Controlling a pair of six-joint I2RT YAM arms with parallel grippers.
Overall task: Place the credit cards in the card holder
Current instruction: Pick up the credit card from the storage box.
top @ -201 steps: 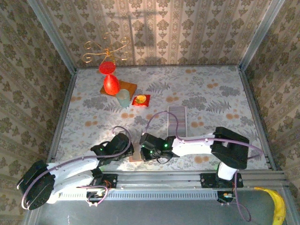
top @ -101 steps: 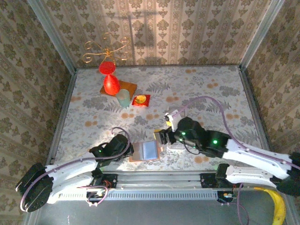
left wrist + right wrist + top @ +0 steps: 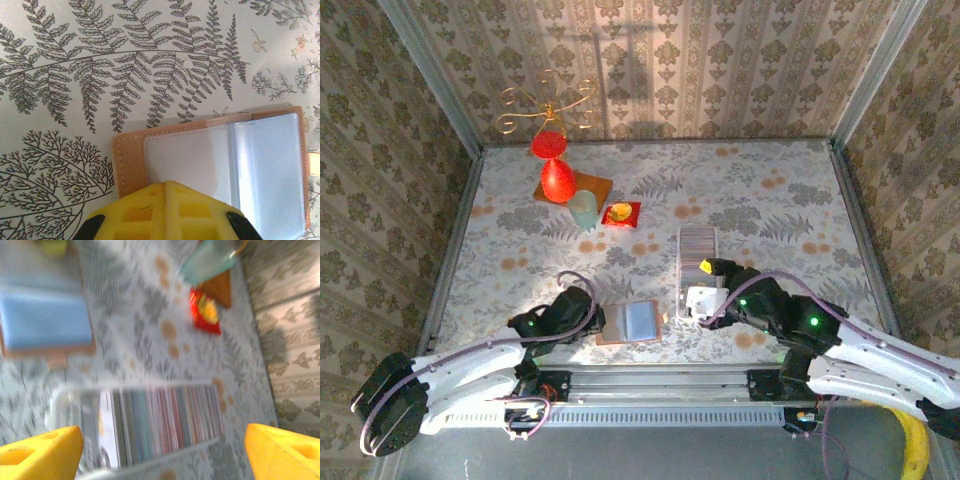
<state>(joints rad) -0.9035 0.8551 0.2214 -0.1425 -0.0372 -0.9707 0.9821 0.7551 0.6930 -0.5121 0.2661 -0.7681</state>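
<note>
Tan wallet lies open near the front edge, the shut left claw on its side. The open right claw hangs over the cards in the tray: pinch just one.

Card holder open flat; credit cards stacked in tray.

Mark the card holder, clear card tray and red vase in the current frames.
card holder [image 3: 129, 165], left wrist view, on its tan left border.
clear card tray [image 3: 698, 233], top external view, on its far end.
red vase [image 3: 557, 182], top external view, on its lower bulb.
</note>
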